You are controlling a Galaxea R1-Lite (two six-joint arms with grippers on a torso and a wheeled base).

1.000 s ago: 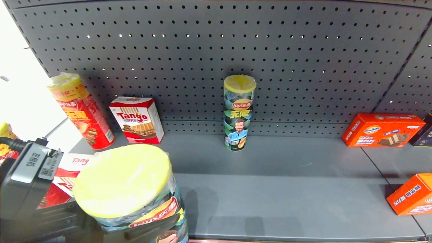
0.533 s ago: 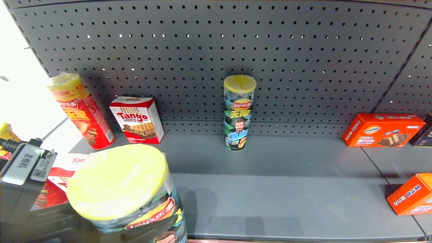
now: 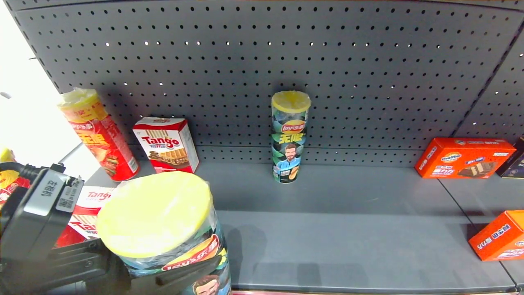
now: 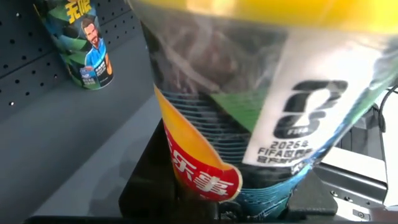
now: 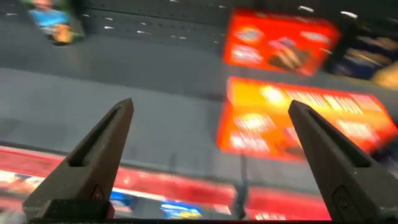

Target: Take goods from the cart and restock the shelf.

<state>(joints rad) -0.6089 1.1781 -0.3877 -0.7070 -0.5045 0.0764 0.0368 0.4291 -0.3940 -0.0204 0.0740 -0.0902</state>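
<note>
The grey metal shelf (image 3: pixel 348 229) with its perforated back panel took up most of the head view. Lower left, big and close, was the tall cardboard chip canister with the yellow plastic lid (image 3: pixel 163 229). The left gripper (image 3: pixel 163 276) was clamped round its body below the lid, and it was upright, off the shelf board. Its wrap carried a red oval logo patch, a bearded man's portrait and, in the left wrist view, a white panel with a football emblem.

At the right edge, the long orange carton (image 3: pixel 464 157) lay against the back panel, printed with a chocolate-wafer picture. A second orange carton (image 3: pixel 497 235) sat lower right, near the front.

Upper left stood the red chip canister (image 3: pixel 100 137), and just beside it the red-and-white wafer box (image 3: pixel 167 145), upright. A matching wafer box (image 3: pixel 88 209) stood left of the held canister.

Dead centre, at the back panel, stood a twin green-and-blue chip canister (image 3: pixel 290 139), yellow lid up.

The right gripper (image 5: pixel 214 162) hung with its two dark fingers spread wide, nothing between them.
</note>
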